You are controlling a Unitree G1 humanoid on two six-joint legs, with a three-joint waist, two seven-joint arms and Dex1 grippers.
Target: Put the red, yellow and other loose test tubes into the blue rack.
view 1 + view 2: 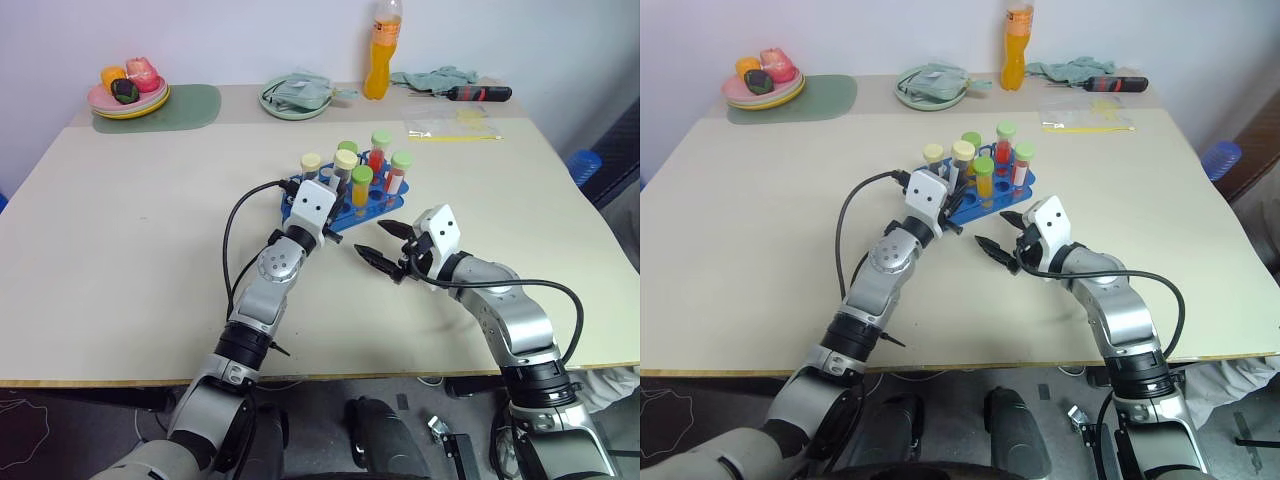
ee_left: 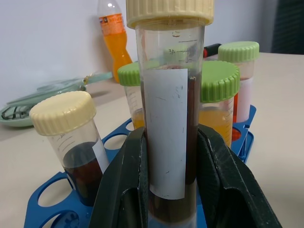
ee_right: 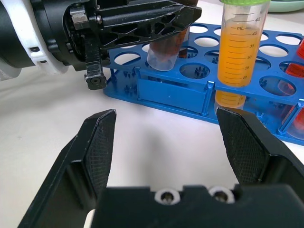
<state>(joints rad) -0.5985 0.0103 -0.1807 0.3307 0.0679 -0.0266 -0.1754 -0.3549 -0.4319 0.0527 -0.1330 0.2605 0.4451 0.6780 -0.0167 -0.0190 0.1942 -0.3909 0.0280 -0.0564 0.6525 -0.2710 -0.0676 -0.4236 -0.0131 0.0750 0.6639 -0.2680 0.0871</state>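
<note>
One tube is in hand: your left pincer (image 1: 322,222) is clamped on a cream-capped tube of dark brown liquid (image 2: 172,118), held upright at the near edge of the blue rack (image 1: 372,205), its bottom just above the near row of holes and, by the look of it, not yet seated. Five or so tubes already stand in the rack behind it, green-capped orange (image 3: 239,52) and red ones (image 1: 376,160) and another cream-capped brown one (image 2: 76,137). No loose tubes show on the worktop (image 1: 120,250) near the rack. Your right pincer (image 1: 390,245) hangs wide and empty just in front of the rack's near wall. To finish well, keep the tube vertical, centre its rounded tip over the open hole beneath it, and lower straight down until the rack takes the weight before you release. Watch the neighbouring cream cap beside it; a tilt could knock it. The right pincer could steady the rack's near wall if the rack slides.
</note>
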